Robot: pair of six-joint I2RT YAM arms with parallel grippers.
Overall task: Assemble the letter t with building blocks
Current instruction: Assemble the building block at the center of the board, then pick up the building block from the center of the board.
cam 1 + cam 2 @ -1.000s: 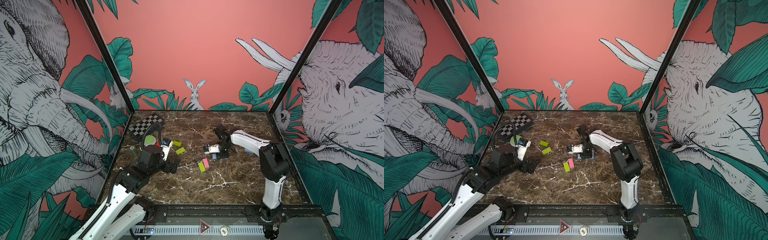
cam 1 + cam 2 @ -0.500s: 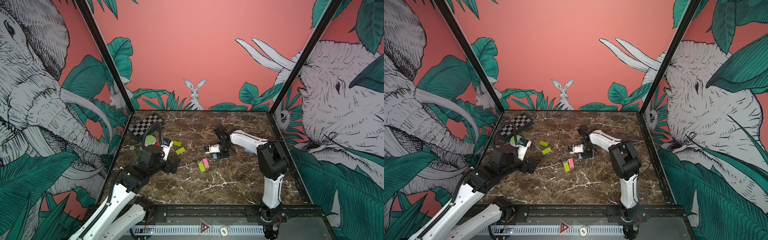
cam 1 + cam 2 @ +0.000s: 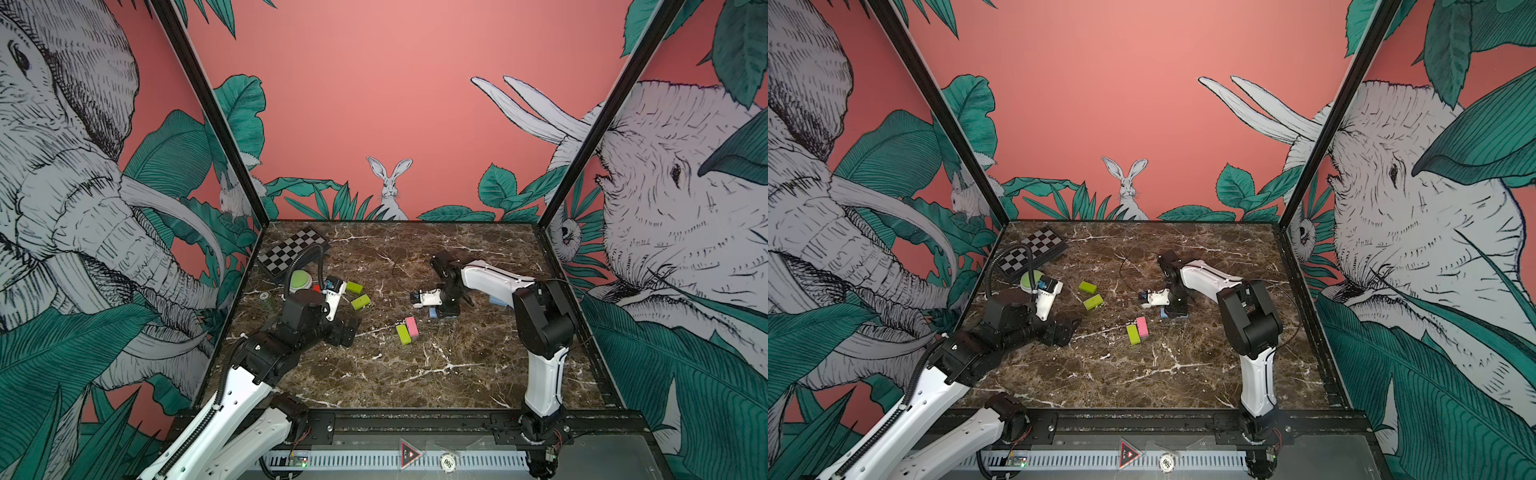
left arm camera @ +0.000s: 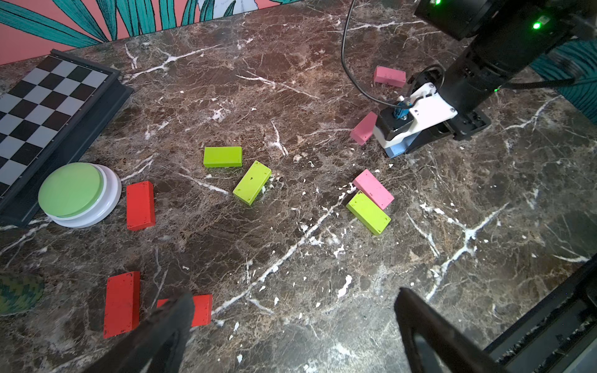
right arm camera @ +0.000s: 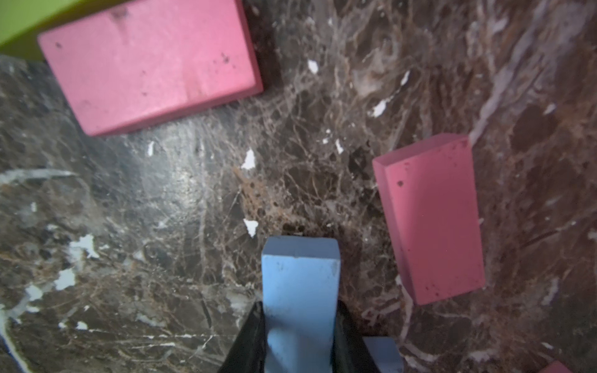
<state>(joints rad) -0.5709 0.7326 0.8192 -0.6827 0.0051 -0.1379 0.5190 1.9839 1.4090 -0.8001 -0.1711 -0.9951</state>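
Barely differs from a second ago: slight inward shift of right elbow (image 3: 540,316), same lie of bricks (image 4: 223,156). Still grips blue brick (image 5: 300,284) in right tool (image 5: 298,326), closed tight on it, low over table (image 3: 415,374) right of middle, beside pink brick (image 5: 433,219). Keeps left tool (image 4: 295,297) spread wide and empty near red bricks (image 4: 122,303). Shows second pink brick (image 3: 411,325) touching green brick (image 3: 403,334) mid-table. Bears marks on front-rail badge (image 3: 449,460), too small to read.

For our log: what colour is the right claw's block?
Light blue block, clearest in right wrist view.

Twelve blocks (image 4: 223,156), one button (image 4: 71,189), one board (image 4: 48,97)
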